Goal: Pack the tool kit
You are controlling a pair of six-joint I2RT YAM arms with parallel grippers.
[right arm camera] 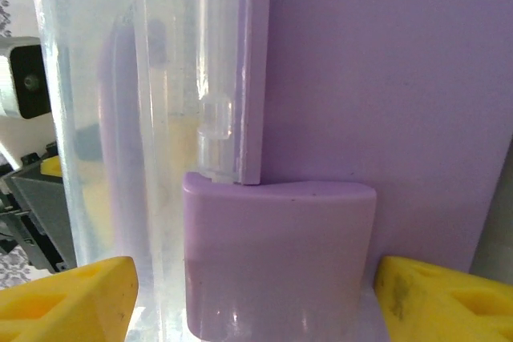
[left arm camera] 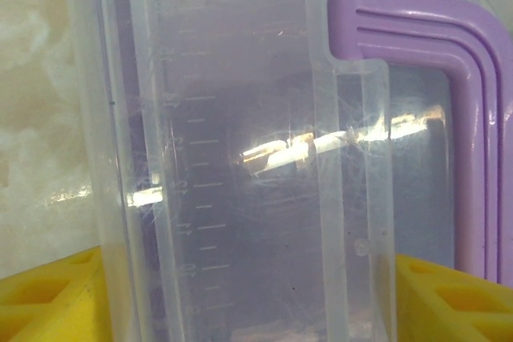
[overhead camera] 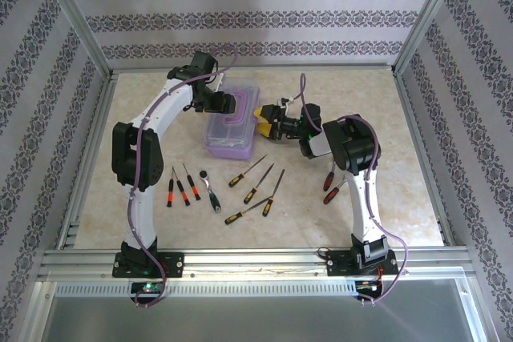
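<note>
The tool box (overhead camera: 232, 124), clear with a purple lid trim, lies shut at the table's middle. My left gripper (overhead camera: 231, 103) is at its far left side; in the left wrist view its yellow fingers (left arm camera: 50, 295) are closed on the clear lid (left arm camera: 240, 158) beside the purple handle (left arm camera: 474, 118). My right gripper (overhead camera: 265, 121) is at the box's right end, open, its yellow fingers (right arm camera: 68, 298) on either side of the purple latch (right arm camera: 280, 262). Several screwdrivers (overhead camera: 183, 188) (overhead camera: 258, 186), a ratchet (overhead camera: 211, 190) and two red-handled tools (overhead camera: 330, 186) lie loose on the table.
Aluminium frame posts and patterned walls close in the table (overhead camera: 401, 158) on three sides. The loose tools lie between the two arm bases, in front of the box.
</note>
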